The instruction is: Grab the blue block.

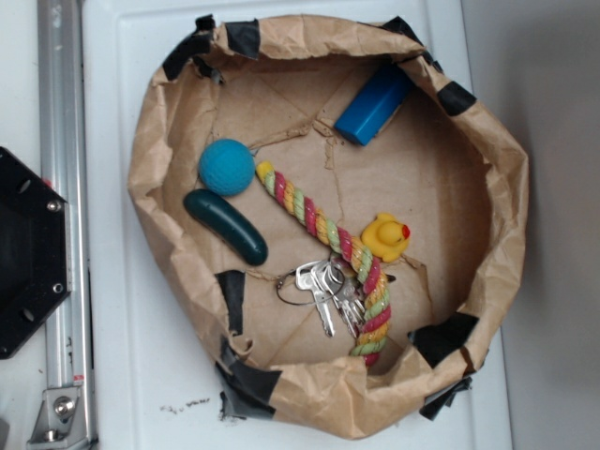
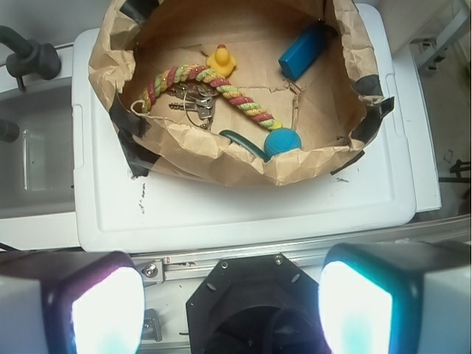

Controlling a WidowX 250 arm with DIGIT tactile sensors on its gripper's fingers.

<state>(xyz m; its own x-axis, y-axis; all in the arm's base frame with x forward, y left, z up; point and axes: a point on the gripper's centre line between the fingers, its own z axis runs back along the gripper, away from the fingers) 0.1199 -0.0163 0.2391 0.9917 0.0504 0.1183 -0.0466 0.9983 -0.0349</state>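
The blue block (image 1: 373,104) is a smooth bright blue bar leaning against the far right inner wall of the brown paper basin (image 1: 150,141). In the wrist view the blue block (image 2: 303,51) sits at the upper right inside the paper basin (image 2: 184,144). My gripper (image 2: 232,313) is open, with nothing between its two glowing pads (image 2: 107,313). It hangs high above the black robot base (image 2: 251,302), well back from the basin and far from the block. The gripper itself does not show in the exterior view.
Inside the basin lie a teal ball (image 1: 226,166), a dark green oblong (image 1: 225,226), a coloured rope (image 1: 328,248), a yellow duck (image 1: 385,236) and a key bunch (image 1: 323,291). The basin rests on a white lid (image 1: 122,356). An aluminium rail (image 1: 61,225) runs on the left.
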